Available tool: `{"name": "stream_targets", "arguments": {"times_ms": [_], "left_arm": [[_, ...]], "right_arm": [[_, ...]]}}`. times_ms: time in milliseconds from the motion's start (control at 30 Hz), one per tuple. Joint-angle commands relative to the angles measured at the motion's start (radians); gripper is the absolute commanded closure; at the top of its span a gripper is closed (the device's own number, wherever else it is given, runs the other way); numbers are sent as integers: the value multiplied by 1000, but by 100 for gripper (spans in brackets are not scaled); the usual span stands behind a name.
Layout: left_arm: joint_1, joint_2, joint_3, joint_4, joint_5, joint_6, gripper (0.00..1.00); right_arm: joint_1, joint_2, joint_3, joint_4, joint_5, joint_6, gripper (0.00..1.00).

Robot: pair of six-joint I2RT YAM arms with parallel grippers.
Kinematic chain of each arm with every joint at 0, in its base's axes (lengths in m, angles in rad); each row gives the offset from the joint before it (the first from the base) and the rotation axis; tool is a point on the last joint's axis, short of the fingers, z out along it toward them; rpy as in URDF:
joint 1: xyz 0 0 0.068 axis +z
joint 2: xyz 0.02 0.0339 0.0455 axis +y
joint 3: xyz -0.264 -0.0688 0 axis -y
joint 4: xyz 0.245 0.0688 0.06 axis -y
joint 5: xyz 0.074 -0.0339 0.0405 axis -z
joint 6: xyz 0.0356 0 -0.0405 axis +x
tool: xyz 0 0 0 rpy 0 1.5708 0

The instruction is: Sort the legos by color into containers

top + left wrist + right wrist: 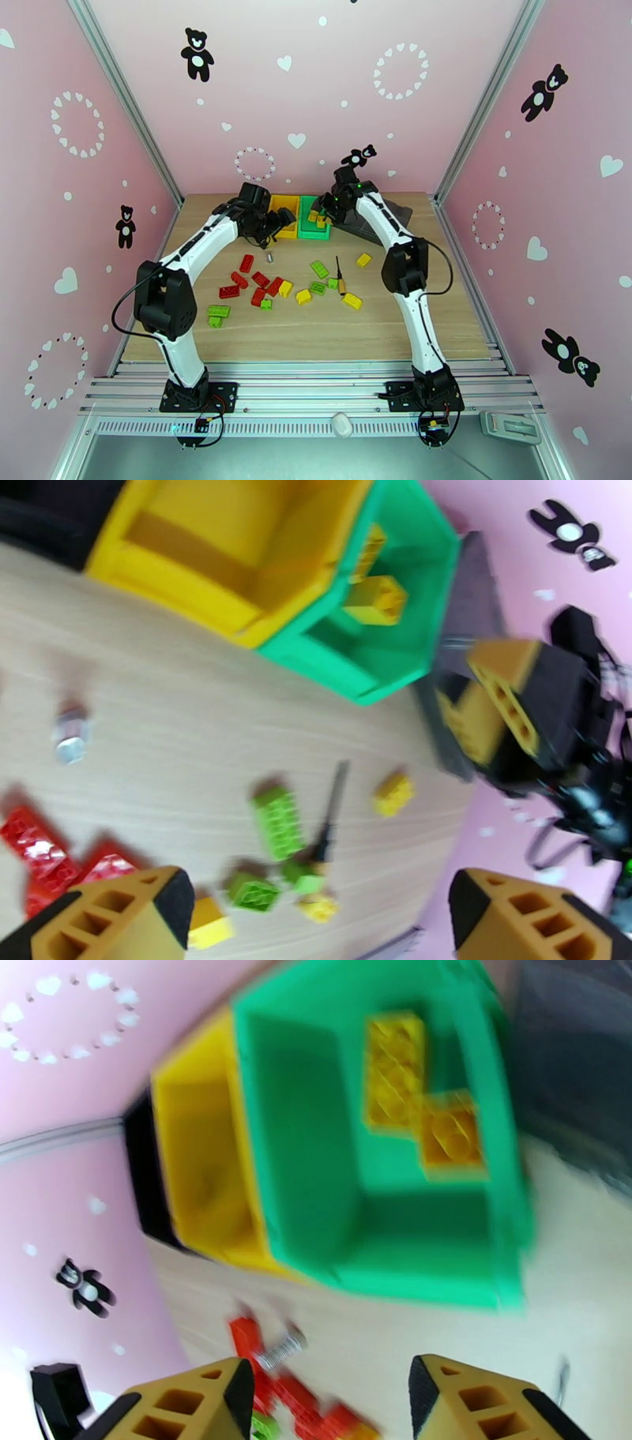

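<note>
Green bin (426, 1276) with yellow bricks (393, 1063) sits just ahead of the right jaws, wide apart and empty; left jaws likewise.

Pale wooden table (316, 335) with loose red, yellow, green legos (274, 286), screwdriver (340, 278), metal piece (269, 256), yellow container (283, 207), green container (306, 207).

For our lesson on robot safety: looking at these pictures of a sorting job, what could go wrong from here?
Two yellow bricks lie in the green bin, so colours may end up mismatched. The left gripper and right gripper, both open, hover by the adjoining yellow bin and green bin; the arms might collide. The screwdriver lies among loose bricks and could be snagged in a grasp.
</note>
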Motion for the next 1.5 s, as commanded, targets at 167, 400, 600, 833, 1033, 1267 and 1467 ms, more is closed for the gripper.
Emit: {"name": "stream_targets", "arguments": {"times_ms": [167, 400, 600, 833, 1033, 1267, 1467], "left_arm": [[-113, -89, -166, -77, -104, 61, 13], [-178, -121, -242, -10, -95, -25, 12], [-200, -99, -200, -13, -93, -42, 12], [-207, -126, -218, -22, -103, -40, 12], [-207, -170, -278, -16, -113, -51, 12], [-207, -191, -306, -15, -118, -57, 12], [-206, -188, -303, -7, -114, -57, 12]], "right_arm": [[24, -459, -600, -93, 214, -251, 36], [23, -663, -1062, 43, 189, -244, 32], [23, -684, -1206, 198, 139, -204, 32], [24, -643, -1209, 246, 143, -222, 27], [32, -592, -1212, 265, 110, -220, 25], [88, -560, -1202, 254, 93, -227, 22], [158, -563, -1209, 226, 123, -198, 22]]}}
